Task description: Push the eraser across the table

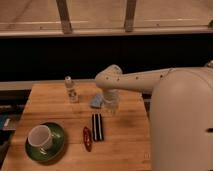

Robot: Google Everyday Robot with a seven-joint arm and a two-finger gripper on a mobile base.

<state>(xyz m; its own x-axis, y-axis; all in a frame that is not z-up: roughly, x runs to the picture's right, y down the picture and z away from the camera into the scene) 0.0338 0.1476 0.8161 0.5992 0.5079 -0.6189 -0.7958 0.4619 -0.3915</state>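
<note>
The eraser (97, 127), a small black oblong block with a pale stripe, lies lengthwise near the middle of the wooden table (45, 105). My gripper (111, 107) hangs from the white arm, pointing down just behind and to the right of the eraser, a short gap from its far end. It sits right next to a small light-blue pad (96, 102).
A slim red oblong object (87, 138) lies just left of the eraser. A white cup (40, 137) on a green saucer (57, 145) stands at the front left. A small clear bottle (72, 90) stands at the back. My white body fills the right side.
</note>
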